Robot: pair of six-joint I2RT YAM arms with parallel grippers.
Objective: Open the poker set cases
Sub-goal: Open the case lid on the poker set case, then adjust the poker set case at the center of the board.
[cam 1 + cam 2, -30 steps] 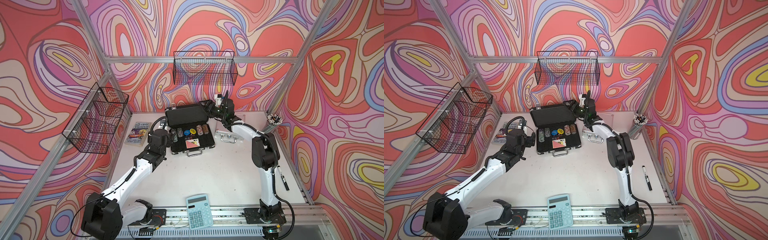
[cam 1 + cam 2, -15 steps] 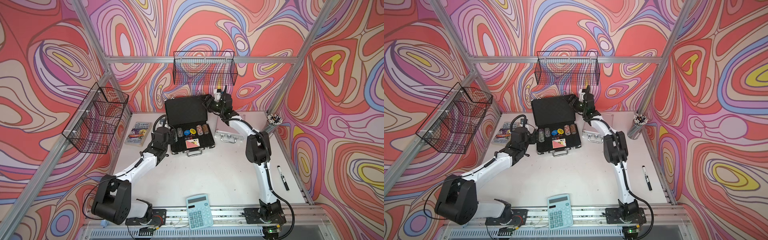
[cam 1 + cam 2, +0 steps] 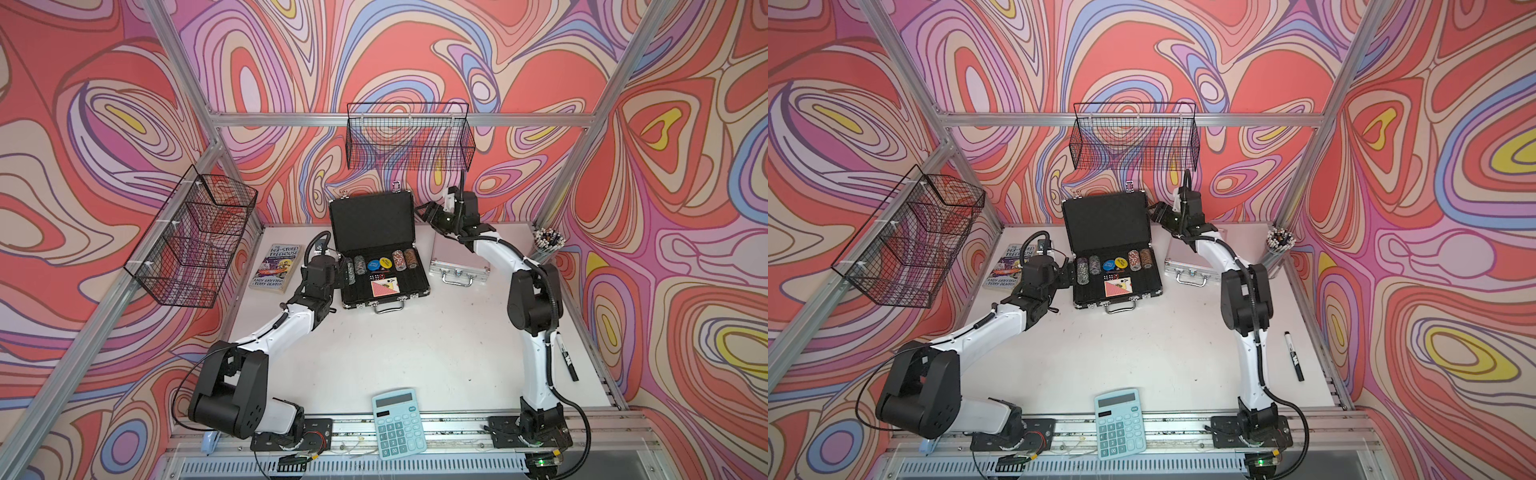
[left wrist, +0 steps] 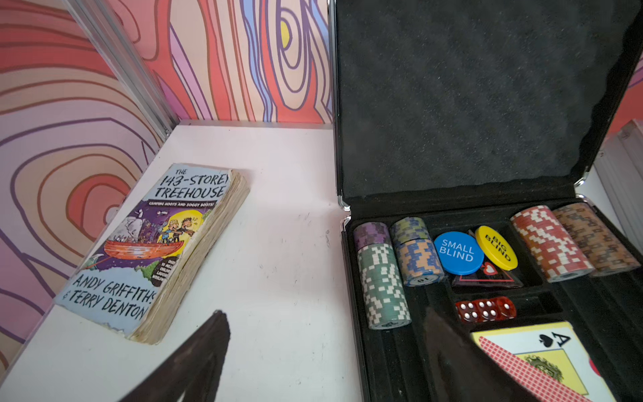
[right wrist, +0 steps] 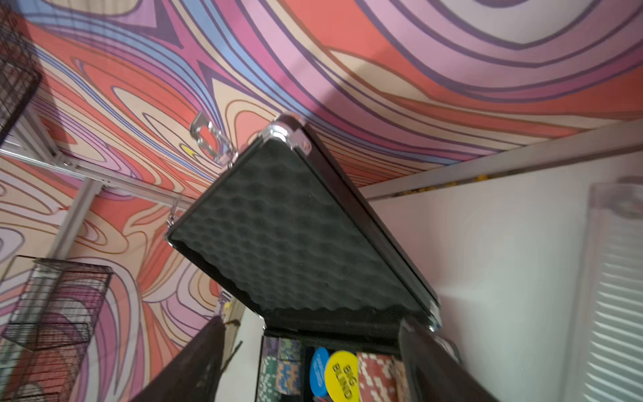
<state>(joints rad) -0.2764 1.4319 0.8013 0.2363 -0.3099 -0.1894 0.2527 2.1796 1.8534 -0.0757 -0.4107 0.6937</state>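
**A:** Black case (image 3: 371, 226), where?
**B:** Back-centre of table (image 3: 395, 353), open. Lid stands upright w/ foam lining facing fwd. Base lies flat and holds chips (image 4: 382, 278), dice (image 4: 485, 309), cards (image 4: 542, 355).
**A:** Silver case (image 3: 459, 259)?
**B:** Just R of the black one. Flat, lid down, handle twd front.
**A:** L gripper (image 3: 343, 271)?
**B:** Well above table at black case's L side. Jaws wide. Wrist view (image 4: 323, 313) shows one finger over bare table, the other over the tray, side wall btwn them. Can't tell if it touches.
**A:** R gripper (image 3: 424, 210)?
**B:** Raised, beside lid's R edge near the top. Jaws spread wide in wrist view (image 5: 309, 320), gripping nothing. Can't tell if it touches the lid.
**A:** Misc?
**B:** Paperback (image 3: 276, 266) L of black case, by L arm. Calculator (image 3: 399, 422) at front edge. Marker (image 3: 567, 357) at R edge. Pen cup (image 3: 548, 241) in back-R corner.
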